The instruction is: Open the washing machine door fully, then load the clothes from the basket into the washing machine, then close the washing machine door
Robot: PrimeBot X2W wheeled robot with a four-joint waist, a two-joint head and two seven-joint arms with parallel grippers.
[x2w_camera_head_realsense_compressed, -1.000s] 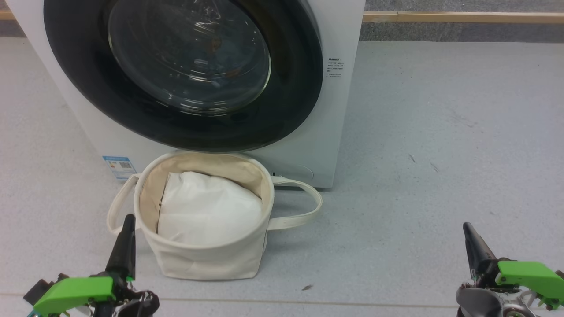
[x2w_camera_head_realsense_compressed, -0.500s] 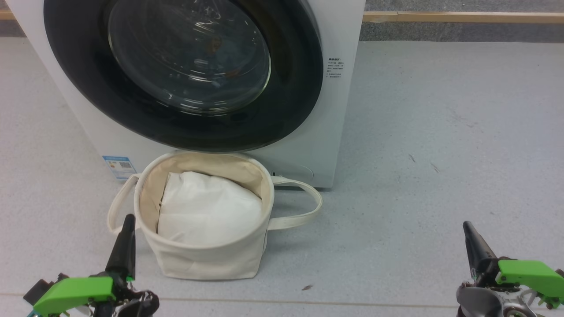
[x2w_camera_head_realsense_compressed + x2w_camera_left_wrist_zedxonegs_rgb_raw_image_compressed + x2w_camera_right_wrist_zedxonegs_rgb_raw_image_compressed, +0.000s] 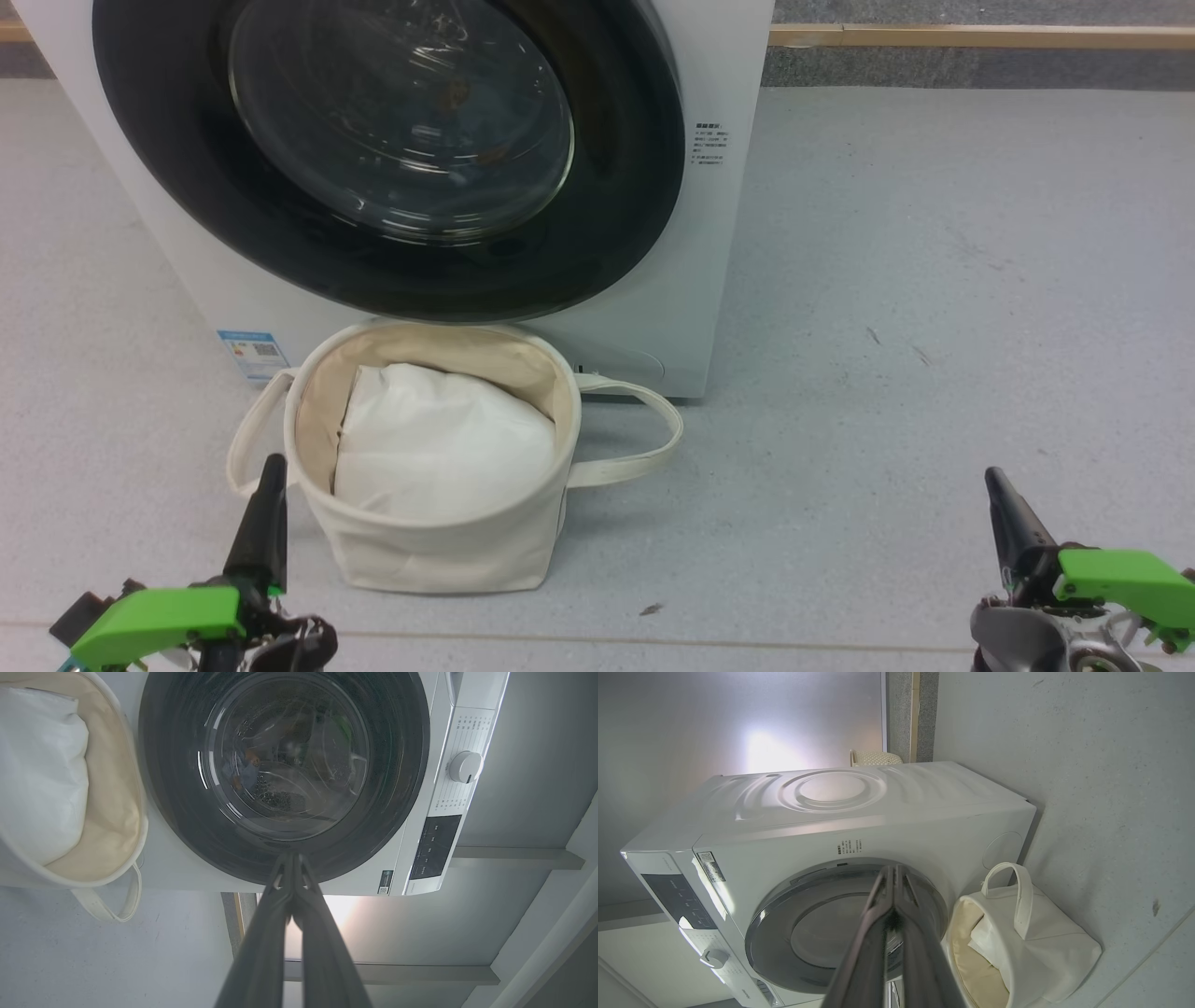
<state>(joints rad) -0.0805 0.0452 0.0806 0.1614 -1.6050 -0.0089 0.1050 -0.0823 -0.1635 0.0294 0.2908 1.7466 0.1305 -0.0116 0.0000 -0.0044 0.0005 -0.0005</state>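
Note:
The washing machine [image 3: 719, 271] stands ahead with its washing machine door [image 3: 159, 177] shut flat against the front. Through the glass bowl, a faint blue and orange patch that looks like the clothes [image 3: 242, 767] shows inside the drum. The cream basket [image 3: 439, 555] sits on the floor just below the door and holds a plain white bundle [image 3: 439, 448]. My left gripper [image 3: 272, 464] is shut and empty, low beside the basket's left handle. My right gripper [image 3: 992, 476] is shut and empty, far to the basket's right over bare floor. The wrist views show each pair of fingers [image 3: 292, 858] [image 3: 894, 870] pressed together.
Grey floor [image 3: 934, 280] spreads to the right of the machine. A wooden skirting strip [image 3: 980, 37] runs along the wall behind. The basket's right loop handle [image 3: 644, 439] sticks out from its rim, above the floor. The control panel and a white dial [image 3: 465, 766] sit on the machine's top front.
My right gripper has stayed where it was. The left gripper, basket and door have not moved.

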